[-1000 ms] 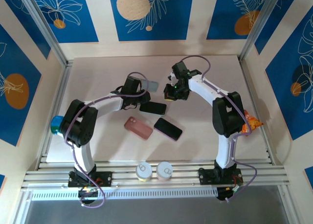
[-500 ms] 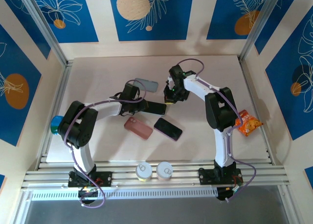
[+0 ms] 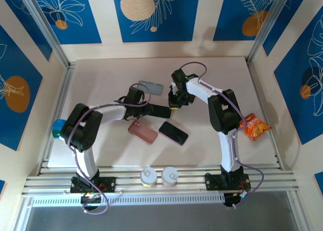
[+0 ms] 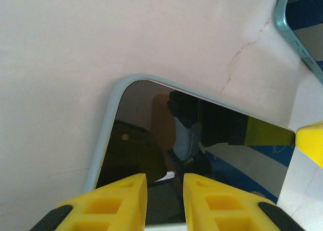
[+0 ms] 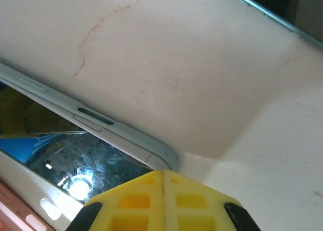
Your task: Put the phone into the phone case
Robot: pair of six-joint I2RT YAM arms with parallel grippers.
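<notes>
The phone (image 3: 160, 110) lies flat mid-table, dark screen up, inside a pale blue-grey rim that looks like the phone case (image 4: 108, 121). My left gripper (image 3: 145, 108) is at its left end. In the left wrist view the yellow fingers (image 4: 165, 184) stand slightly apart over the screen (image 4: 212, 150), with nothing between them. My right gripper (image 3: 173, 103) is shut. Its joined tips (image 5: 162, 176) rest at the phone's right corner, beside the rim with its side buttons (image 5: 93, 119).
A pink case (image 3: 143, 131) and a second dark phone (image 3: 173, 133) lie just in front of the grippers. A grey-blue case (image 3: 150, 87) lies behind them. Two cans (image 3: 150, 176) stand at the near rail, and an orange snack bag (image 3: 255, 127) lies at the right.
The right gripper has come down to the phone's right corner. The left gripper has slid down onto its left end, uncovering the grey-blue case. The phone still lies at about the same slant.
</notes>
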